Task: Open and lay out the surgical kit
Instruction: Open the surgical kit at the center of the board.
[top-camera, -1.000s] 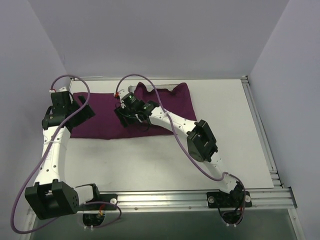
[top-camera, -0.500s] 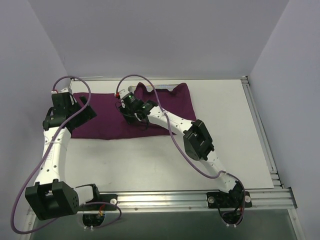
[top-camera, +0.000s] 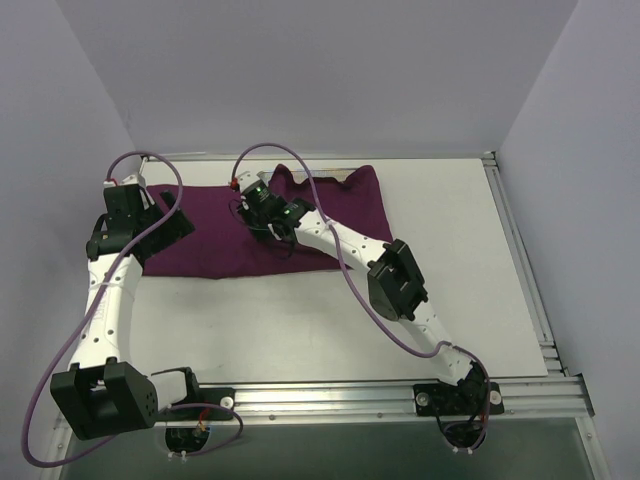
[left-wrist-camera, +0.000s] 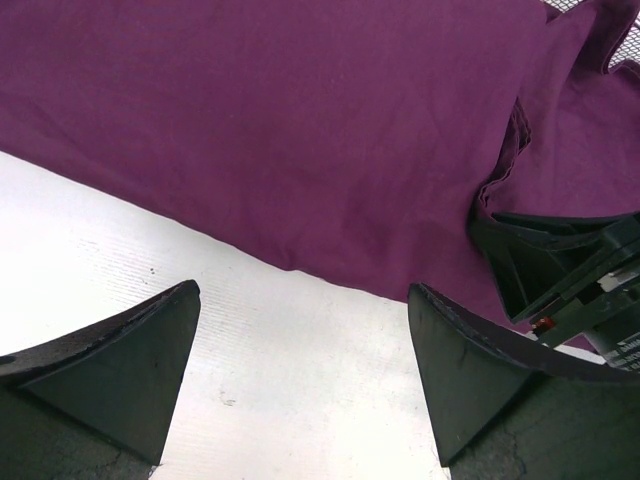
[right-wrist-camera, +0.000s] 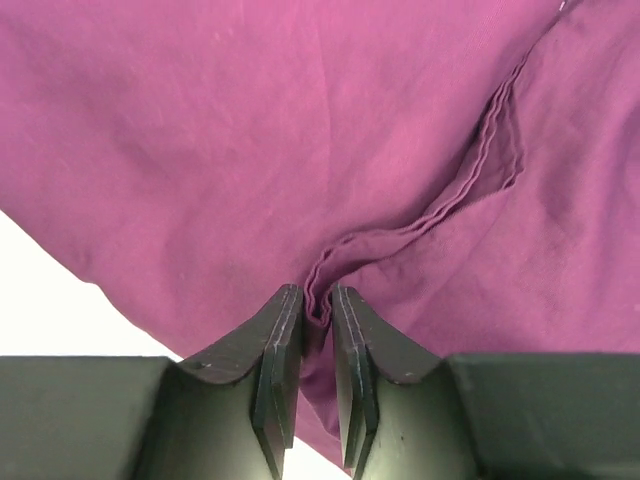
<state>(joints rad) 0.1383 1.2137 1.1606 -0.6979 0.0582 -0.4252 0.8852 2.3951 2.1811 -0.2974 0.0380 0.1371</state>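
Observation:
The dark purple cloth wrap (top-camera: 210, 245) lies spread across the back left of the white table, still covering the kit. A sliver of silver mesh tray (top-camera: 327, 173) shows at its back edge and in the left wrist view (left-wrist-camera: 592, 8). Clamps and tweezers are hidden. My right gripper (top-camera: 262, 212) is shut on a raised hemmed fold of the cloth (right-wrist-camera: 318, 290) near the cloth's middle. My left gripper (top-camera: 168, 226) is open and empty (left-wrist-camera: 300, 385), over bare table at the cloth's (left-wrist-camera: 300, 120) near-left edge.
The white table (top-camera: 300, 320) ends at a metal rail (top-camera: 400, 392) in front and a rail (top-camera: 515, 250) on the right. Grey walls close in the left, back and right. The right arm's purple cable (top-camera: 300, 170) arcs over the cloth.
My right gripper has moved a little toward the back with the cloth fold pinched in it. The left gripper has shifted only slightly.

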